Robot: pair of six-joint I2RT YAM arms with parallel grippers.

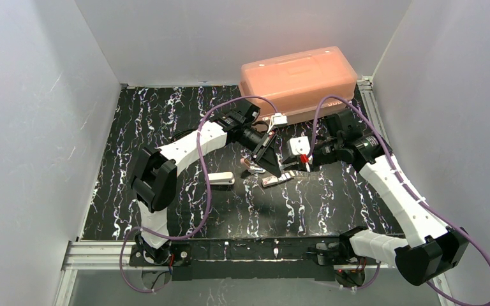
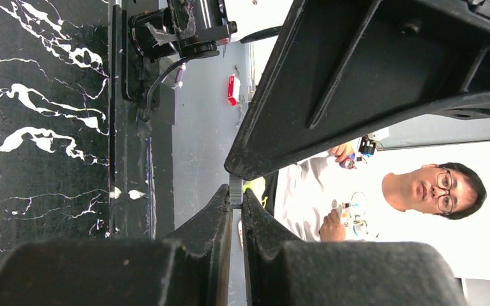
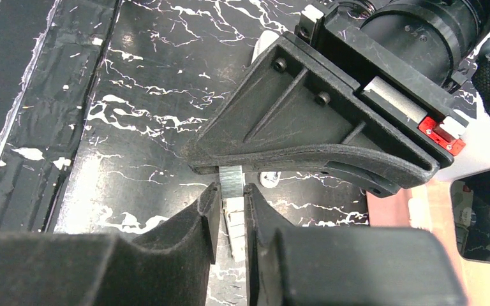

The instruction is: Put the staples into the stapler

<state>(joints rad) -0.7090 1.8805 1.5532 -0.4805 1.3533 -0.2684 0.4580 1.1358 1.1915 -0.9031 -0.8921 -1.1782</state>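
staples: short ribbed grey strip (image 3: 231,180) right btwn the right jaws, its end poking just past the tips. prob. held end-first so it can slide into the channel.
right gripper (image 3: 232,194): jaws nearly together, one on each long side of the strip, and they are still closing on it. a side grip keeps the strip straight.
stapler (image 1: 220,179): white oblong lying flat on the table (image 1: 166,127), well apart from both sets of jaws, out past the left gripper's side. nothing holds it. can't tell if it's open.
left gripper (image 2: 235,199): jaws together, the strip's other end pinched btwn them. tips angled down just ahead of the right jaws, to pass the strip over.
pinkish piece (image 1: 274,181): on the table near the right jaws' tips.
step: i judge this is strip handover from left gripper to right; loading not yet done.
risk: a thin strip could twist or snap if squeezed off-centre.
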